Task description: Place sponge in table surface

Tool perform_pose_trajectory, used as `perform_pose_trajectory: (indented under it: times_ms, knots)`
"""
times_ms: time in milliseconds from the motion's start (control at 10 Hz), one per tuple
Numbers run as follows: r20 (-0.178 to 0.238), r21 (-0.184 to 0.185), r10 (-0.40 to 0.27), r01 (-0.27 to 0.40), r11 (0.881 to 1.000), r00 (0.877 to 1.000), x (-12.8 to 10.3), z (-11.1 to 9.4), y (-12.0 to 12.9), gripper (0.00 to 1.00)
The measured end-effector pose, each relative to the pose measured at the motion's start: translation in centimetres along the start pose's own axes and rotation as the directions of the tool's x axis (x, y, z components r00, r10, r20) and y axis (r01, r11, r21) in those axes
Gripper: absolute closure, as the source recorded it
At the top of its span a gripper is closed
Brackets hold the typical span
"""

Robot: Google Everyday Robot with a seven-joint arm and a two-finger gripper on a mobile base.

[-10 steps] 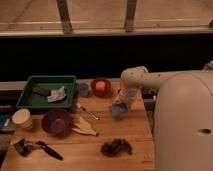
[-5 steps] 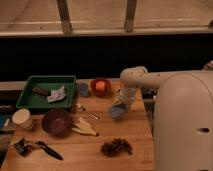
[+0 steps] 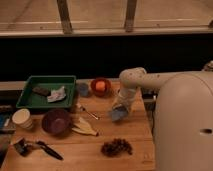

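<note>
The light-blue sponge (image 3: 118, 115) is at the tip of my gripper (image 3: 120, 111), right of the middle of the wooden table surface (image 3: 134, 137). It sits low, at or just above the planks; I cannot tell whether it touches them. The gripper hangs from the white arm (image 3: 132, 80), which reaches in from the right, and it is shut on the sponge.
A green tray (image 3: 30, 102) at the back left holds a dark grey block (image 3: 41, 91) and a crumpled cloth (image 3: 57, 94). Nearby stand a blue cup (image 3: 83, 89), a red bowl (image 3: 100, 86), a purple bowl (image 3: 56, 121), a white cup (image 3: 22, 119), a banana (image 3: 84, 128), a brown cluster (image 3: 116, 147) and a black tool (image 3: 42, 148).
</note>
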Motion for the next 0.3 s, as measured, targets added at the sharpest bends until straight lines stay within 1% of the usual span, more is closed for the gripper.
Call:
perform_pose_trajectory:
  times_ms: [100,300]
  knots:
    - [0.002,-0.008,-0.002,0.002,1.000,1.000,0.07,-0.21,-0.03,0.20]
    - [0.001,-0.007,-0.003,0.003,1.000,1.000,0.11,-0.18,0.02,0.20]
